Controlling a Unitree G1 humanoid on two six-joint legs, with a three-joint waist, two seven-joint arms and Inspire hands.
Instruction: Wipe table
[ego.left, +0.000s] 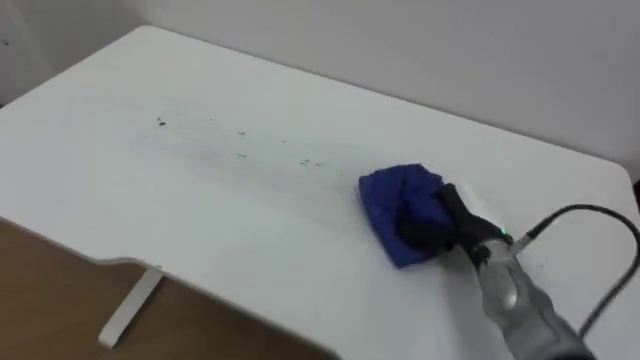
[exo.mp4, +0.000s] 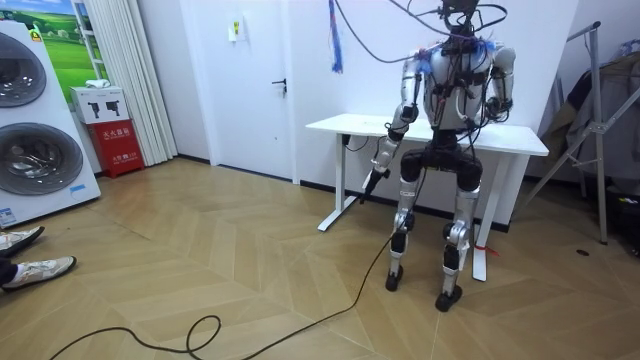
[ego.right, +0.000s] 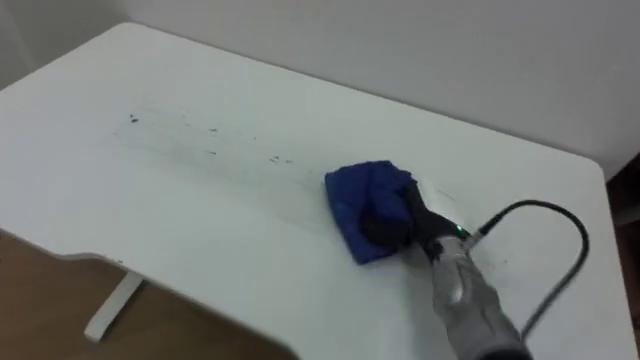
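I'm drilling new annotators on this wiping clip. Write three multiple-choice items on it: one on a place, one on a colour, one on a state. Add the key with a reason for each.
1. Where on the table do the dark specks lie?
A. To the robot's left of the cloth
B. To the robot's right of the cloth
C. On top of the cloth

2. What colour is the cloth?
A. Red
B. Blue
C. Yellow

3. How does the cloth lie?
A. Lifted off the table
B. Hanging over the table's edge
C. On the tabletop under the right hand

Key: 1 A, the specks are strewn leftward of the cloth; 2 B, it shows blue against the white top; 3 C, the right hand rests on it, well inside the edges.
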